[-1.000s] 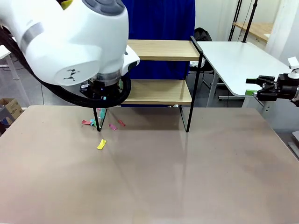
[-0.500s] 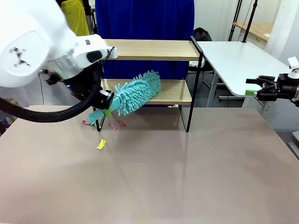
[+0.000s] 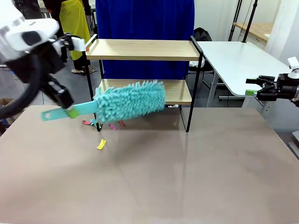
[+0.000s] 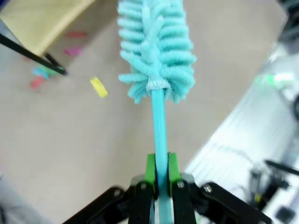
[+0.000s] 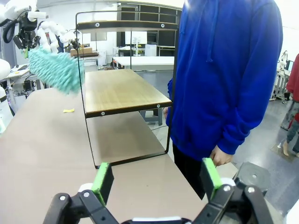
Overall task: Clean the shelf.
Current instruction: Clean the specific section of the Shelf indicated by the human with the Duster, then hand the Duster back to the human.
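Observation:
The shelf [image 3: 145,49] stands at the table's far side, two light wooden boards in a black frame. My left gripper [image 3: 70,111] is shut on the handle of a teal fluffy duster [image 3: 131,100], held level in front of the lower board. The left wrist view shows the green pads [image 4: 150,169] clamped on the duster [image 4: 156,46] handle, above the table. Small coloured paper scraps [image 3: 100,123] lie by the shelf's left front leg, a yellow scrap [image 3: 101,144] nearer me. My right gripper [image 3: 254,87] hangs open at the far right, off the table; its view has the shelf [image 5: 121,93] end-on.
A person in a blue hoodie [image 5: 229,79] stands close behind the shelf, hand hanging by the side. A white table [image 3: 238,60] adjoins at the back right. The brown tabletop [image 3: 187,177] spreads wide in front of the shelf.
My left arm swung away to the left, drawing the duster out from the lower board and leftward. It now hangs level in front of the shelf. The right arm stayed put.

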